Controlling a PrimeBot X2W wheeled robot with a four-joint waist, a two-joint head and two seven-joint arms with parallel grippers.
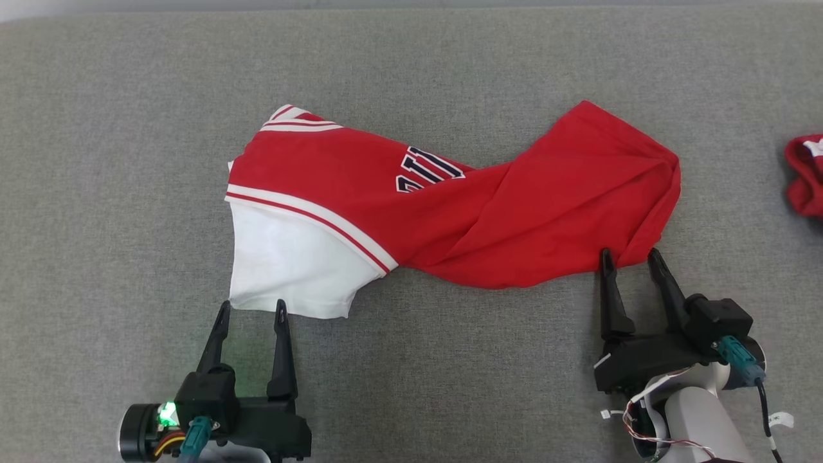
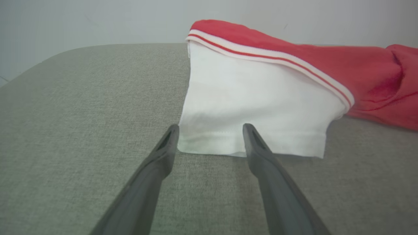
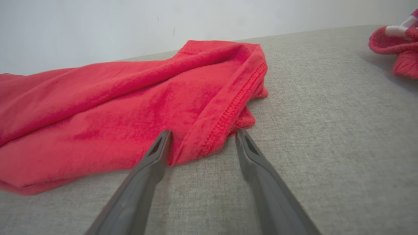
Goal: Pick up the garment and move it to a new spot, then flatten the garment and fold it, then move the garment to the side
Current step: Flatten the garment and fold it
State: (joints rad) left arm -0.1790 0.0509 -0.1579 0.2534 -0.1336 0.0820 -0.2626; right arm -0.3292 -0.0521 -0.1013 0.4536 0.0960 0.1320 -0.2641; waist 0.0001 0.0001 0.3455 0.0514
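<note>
A red garment [image 1: 488,212] with white trim, dark lettering and a white panel [image 1: 289,257] lies twisted across the grey surface. My left gripper [image 1: 252,308] stands open at the near hem of the white panel [image 2: 254,107], its fingertips [image 2: 171,133] touching the hem edge. My right gripper [image 1: 631,256] is also open, with the red hem corner [image 3: 212,130] lying between its tips. In the right wrist view the red cloth [image 3: 114,114] spreads away to the left. Neither gripper has closed on the fabric.
A second red and white piece of clothing [image 1: 807,173] lies at the far right edge of the grey padded surface [image 1: 128,193], also seen as a bundle [image 3: 395,45] in the right wrist view. A pale wall rises behind the surface.
</note>
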